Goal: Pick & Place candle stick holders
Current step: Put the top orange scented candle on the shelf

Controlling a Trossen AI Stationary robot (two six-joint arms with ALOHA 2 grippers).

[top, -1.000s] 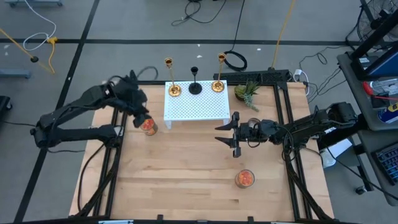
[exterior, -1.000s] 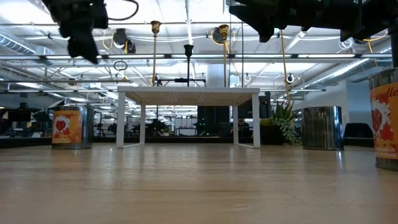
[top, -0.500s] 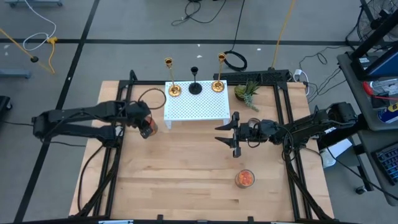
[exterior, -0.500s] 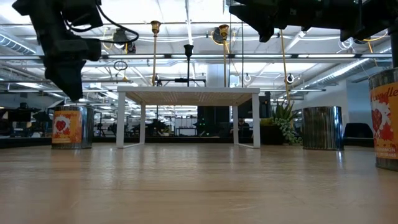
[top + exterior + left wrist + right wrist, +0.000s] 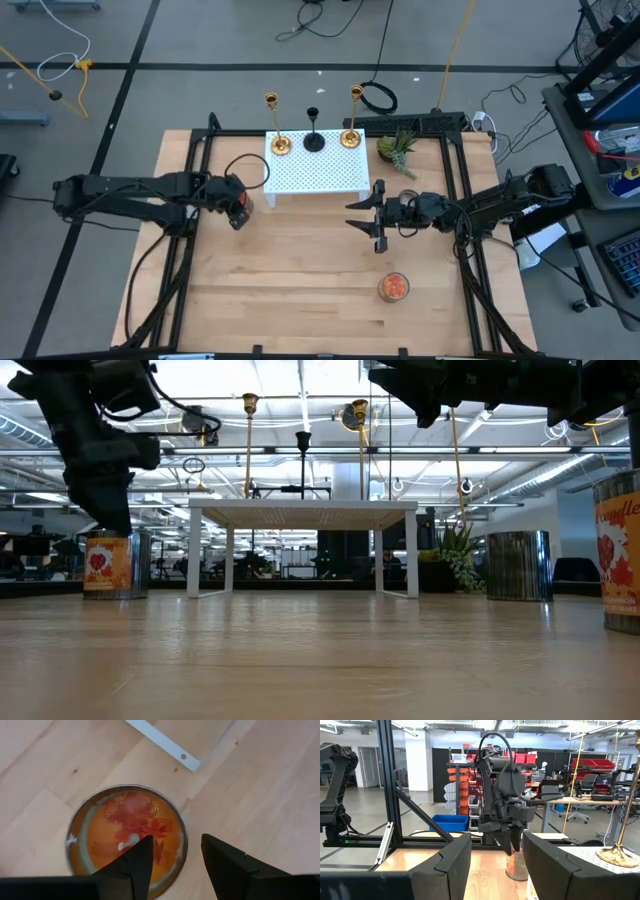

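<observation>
From my remote seat, the overhead view shows the left pincer (image 5: pixel 238 205) at centre-left, poised directly above a small round metal tin with an orange-red printed top (image 5: pixel 127 834); its dark fingers (image 5: pixel 134 865) are spread and hold nothing. The right pincer (image 5: pixel 375 215) hangs right of centre above bare wood, also spread and empty.

The candle stick holders stand in a row along the far edge of a small white perforated stand (image 5: pixel 312 172) in the upper middle of the overhead view: a tall shiny brass candlestick (image 5: pixel 276 125) at left, a shorter black candlestick (image 5: pixel 314 130) in the middle, and a second tall brass candlestick (image 5: pixel 352 120) at right. None is touched.

My worry is the left pincer: it is lined up over the tin, not over a candlestick, so a descent here could grab or knock the wrong thing. The thin stems on small flared bases look tippy, and a sideways nudge could topple one off the stand's far edge.

The worktop (image 5: pixel 300 280) is pale wood planks in a black metal frame. A second orange-topped tin (image 5: pixel 394 287) sits lower right, a small green potted plant (image 5: pixel 398 148) upper right. Beyond lie grey floor, cables, and a workshop with shelving.
</observation>
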